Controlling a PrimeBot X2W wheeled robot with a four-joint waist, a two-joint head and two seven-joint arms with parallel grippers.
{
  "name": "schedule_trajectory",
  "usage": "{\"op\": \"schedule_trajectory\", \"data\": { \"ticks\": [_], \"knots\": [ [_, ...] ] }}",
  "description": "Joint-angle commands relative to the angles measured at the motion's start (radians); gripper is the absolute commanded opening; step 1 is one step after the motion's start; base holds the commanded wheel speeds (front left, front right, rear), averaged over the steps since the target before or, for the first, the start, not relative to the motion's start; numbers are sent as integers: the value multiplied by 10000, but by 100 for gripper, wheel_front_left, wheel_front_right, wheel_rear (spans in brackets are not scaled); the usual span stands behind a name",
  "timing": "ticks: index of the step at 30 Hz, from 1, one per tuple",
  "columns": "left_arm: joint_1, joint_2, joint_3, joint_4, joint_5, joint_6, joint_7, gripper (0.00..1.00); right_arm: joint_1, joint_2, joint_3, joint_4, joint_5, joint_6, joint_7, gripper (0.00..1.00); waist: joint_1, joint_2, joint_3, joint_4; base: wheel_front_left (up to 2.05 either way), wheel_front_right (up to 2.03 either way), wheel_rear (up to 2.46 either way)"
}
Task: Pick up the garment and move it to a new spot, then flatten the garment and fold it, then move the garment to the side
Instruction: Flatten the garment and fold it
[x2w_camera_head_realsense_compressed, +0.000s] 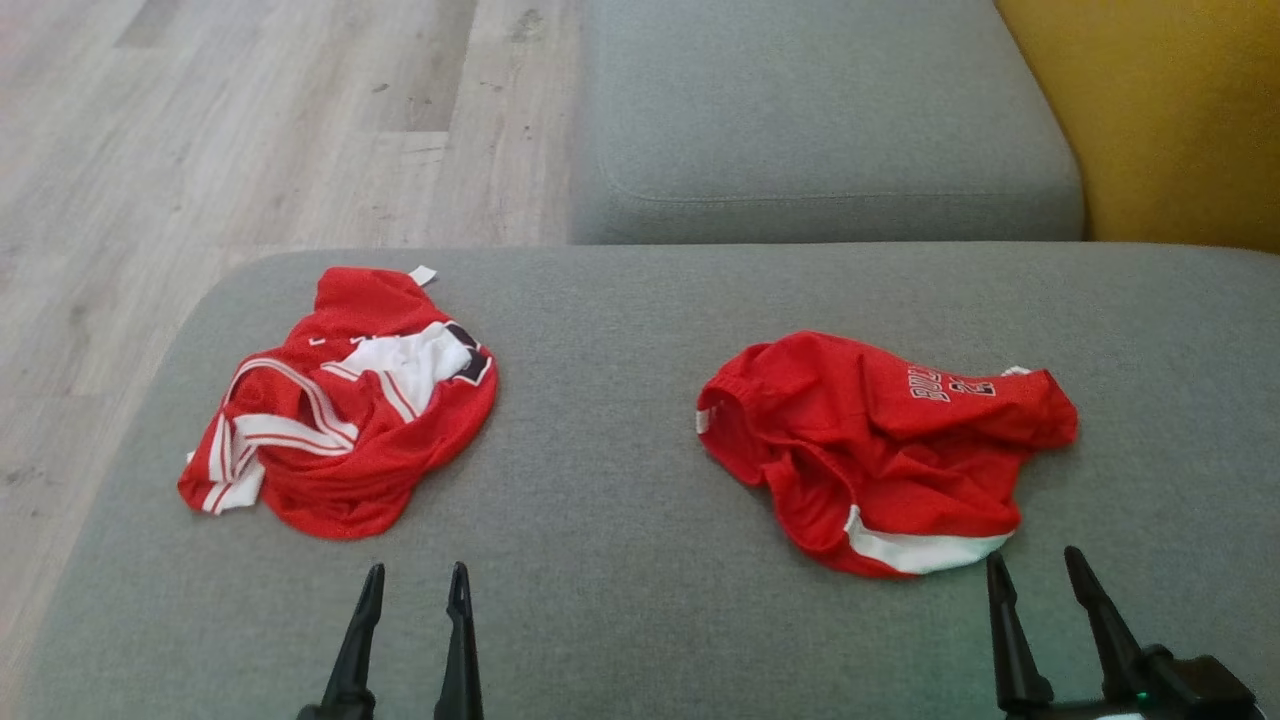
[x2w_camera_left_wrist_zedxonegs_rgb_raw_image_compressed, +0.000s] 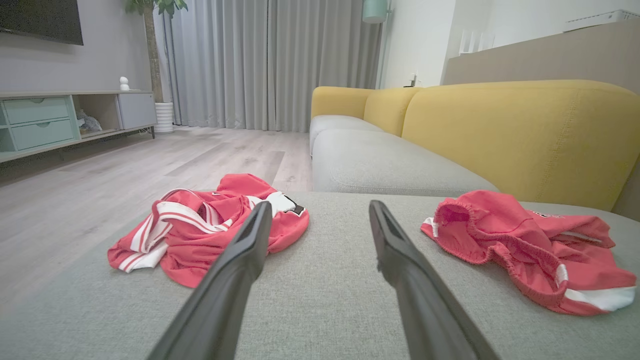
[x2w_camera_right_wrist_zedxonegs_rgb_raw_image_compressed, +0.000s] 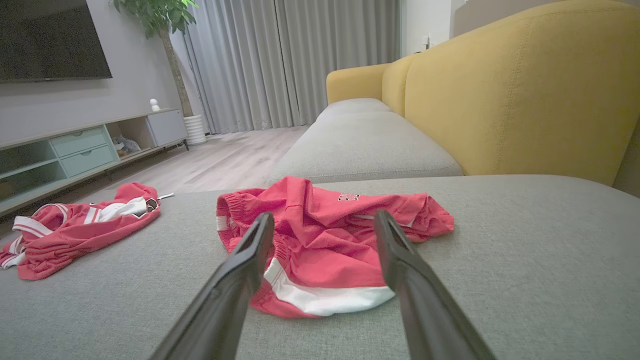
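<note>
Left claw (x2w_camera_head_realsense_compressed: 416, 570): wide, empty, just short of the jersey (x2w_camera_head_realsense_compressed: 350, 450).
Right claw (x2w_camera_head_realsense_compressed: 1032, 555): wide, empty, near the white hem of the shorts (x2w_camera_head_realsense_compressed: 880, 440).
Shorts: crumpled on the sofa seat (x2w_camera_head_realsense_compressed: 620, 580); a pinch may lift one layer.
Jersey: by the seat's edge; a drag could spill it to the floor (x2w_camera_head_realsense_compressed: 150, 150).

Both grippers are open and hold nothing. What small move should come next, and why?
Probably the left gripper should move right to the near edge of the red shorts. That edge lies to the right of its open fingers, and the shorts lie crumpled on the grey cushion, not yet picked up.
</note>
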Motion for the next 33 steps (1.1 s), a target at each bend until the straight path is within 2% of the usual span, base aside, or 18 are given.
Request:
{"op": "schedule_trajectory", "data": {
  "ticks": [1,9,13,17,20,25,33],
  "knots": [
    [-573,-92,221,-223,-58,57,-80,100,-357,-89,172,-291,-55,-7,-38,100,0,0,54,-136,0,0,0],
    [-1057,-93,-349,440,-561,-144,-80,100,-539,-89,136,-344,-121,-7,-38,100,0,0,388,-981,0,0,0],
    [-1783,-93,-1138,1001,-605,-300,-80,100,-720,-89,205,-410,-231,-7,-38,100,0,0,734,-1750,0,0,0],
    [-2734,-93,-2130,2136,-769,-405,-80,100,-982,-89,345,-394,-348,-7,-38,100,0,0,1169,-2578,0,0,0],
    [-3588,-93,-2942,3121,-1218,-519,-80,100,-1166,-89,374,-425,-369,-7,-38,100,0,0,1535,-3093,0,0,0],
    [-5089,-93,-4176,4386,-2549,-764,174,100,-1455,-89,460,-463,-279,-7,-38,100,0,0,2157,-3720,0,0,0],
    [-6828,-93,-5431,5801,-3637,-628,719,100,-1817,-89,642,-381,-64,-7,-38,100,0,0,2750,-4369,0,0,0]
  ]
}}
